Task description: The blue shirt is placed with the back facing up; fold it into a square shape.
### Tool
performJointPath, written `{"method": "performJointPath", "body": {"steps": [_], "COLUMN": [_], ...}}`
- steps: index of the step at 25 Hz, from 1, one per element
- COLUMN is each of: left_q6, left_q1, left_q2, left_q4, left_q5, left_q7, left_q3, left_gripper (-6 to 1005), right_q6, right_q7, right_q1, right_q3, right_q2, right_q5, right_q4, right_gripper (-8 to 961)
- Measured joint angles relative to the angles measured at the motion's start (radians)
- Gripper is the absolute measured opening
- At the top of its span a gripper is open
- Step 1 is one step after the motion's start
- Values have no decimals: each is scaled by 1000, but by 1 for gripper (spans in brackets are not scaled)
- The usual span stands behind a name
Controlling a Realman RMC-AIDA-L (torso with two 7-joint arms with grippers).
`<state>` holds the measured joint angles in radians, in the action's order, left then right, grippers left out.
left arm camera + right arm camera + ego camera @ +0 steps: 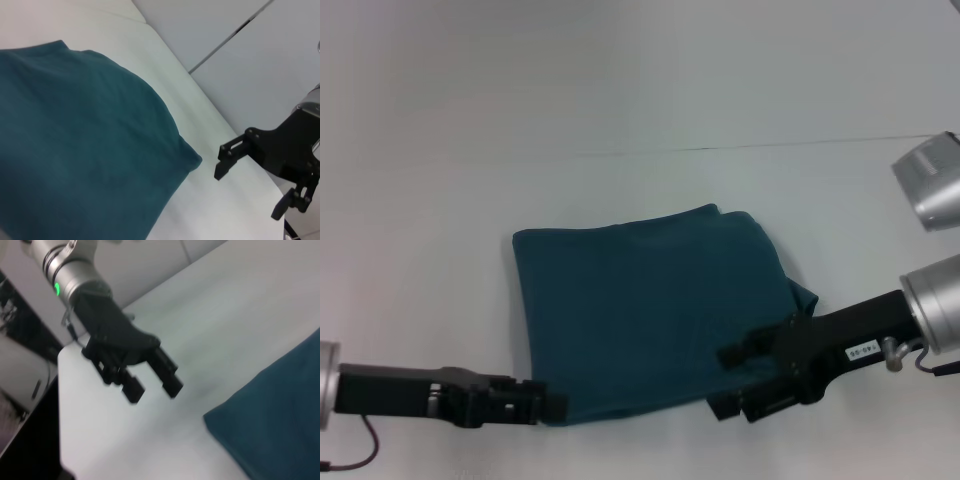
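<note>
Teal-blue, one folded blue shirt [650, 310] between two open tools: left tool [552, 405], right tool [725, 382].

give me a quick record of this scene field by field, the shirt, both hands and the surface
garment: blue shirt, folded into a compact, roughly square bundle, lying flat
left hand: open, low over the table at the shirt's near left corner, holding nothing
right hand: open, at the shirt's near right edge, nothing between its fingers
surface: plain white table
fold status: looks largely done; one corner pokes out at the right side
</note>
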<state>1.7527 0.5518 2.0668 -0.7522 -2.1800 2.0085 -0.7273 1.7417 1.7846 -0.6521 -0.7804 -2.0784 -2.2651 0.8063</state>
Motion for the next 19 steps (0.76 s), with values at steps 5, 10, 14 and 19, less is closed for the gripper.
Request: {"method": "performJointPath", "body": {"steps": [5, 10, 14, 19], "left_q6": [-15, -12, -51, -78], "left_q1": [43, 63, 63, 62], "left_q2": [1, 15, 20, 26], "left_q4": [30, 33, 31, 33], "left_q5": [3, 8, 9, 12], "left_q7": [-41, -121, -145, -161], "left_q3": [-3, -6, -3, 0], "left_gripper": [637, 641, 641, 641], "right_q6": [-2, 2, 3, 2], "right_q7": [-15, -31, -31, -30], "right_q1": [17, 26, 25, 21], "right_q3": [81, 94, 88, 84], "right_q2": [11, 20, 20, 20], "right_q5": [15, 17, 17, 14], "right_q4": [10, 13, 9, 3], "right_gripper": [864, 864, 865, 865]}}
